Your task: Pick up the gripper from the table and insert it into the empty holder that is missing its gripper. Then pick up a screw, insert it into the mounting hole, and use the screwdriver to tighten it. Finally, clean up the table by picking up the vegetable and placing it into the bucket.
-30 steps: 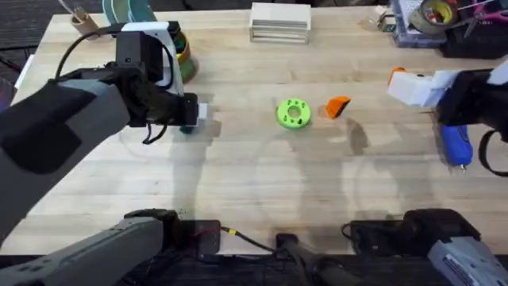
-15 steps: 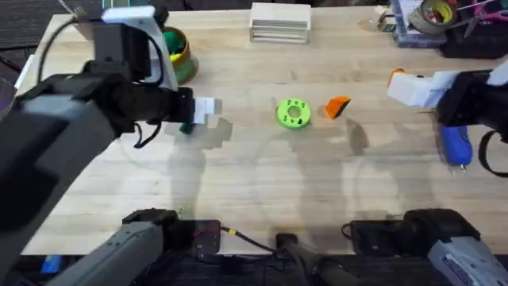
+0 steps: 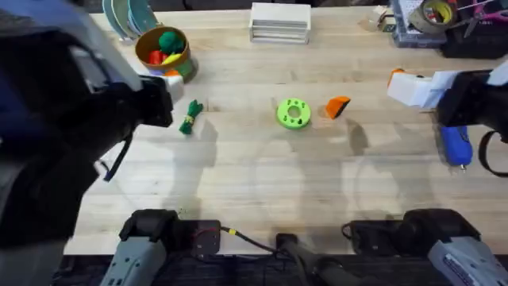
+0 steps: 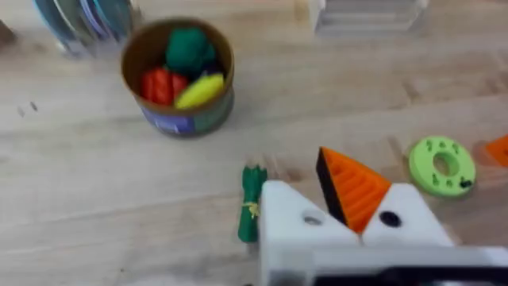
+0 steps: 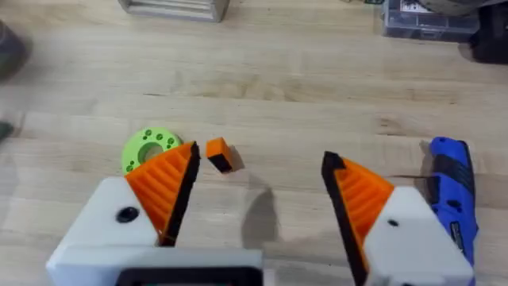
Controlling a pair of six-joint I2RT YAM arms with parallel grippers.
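The vegetable (image 3: 190, 116) is seen lying flat on the worktop (image 3: 262, 183), not in the bucket (image 3: 163, 49) yet. In the overhead view it's parked near the bucket, at roughly 5 o'clock from it, not touching. The bucket is already loaded with a green, a red and a yellow toy.

The left end effector (image 4: 305, 191) is held above the worktop close to the vegetable, nothing gripped. It's closed.

The right end effector (image 5: 262, 155) is spread wide open and empty, both orange pads on show. It's kept over at the right edge of the worktop, with the screwdriver (image 3: 455, 145) laid just at its 5 o'clock.

The little orange wedge is left loose mid-worktop, just at 3 o'clock of a flat green disc (image 3: 293, 113). It's well apart from the screwdriver, which is found off at its 4 o'clock.
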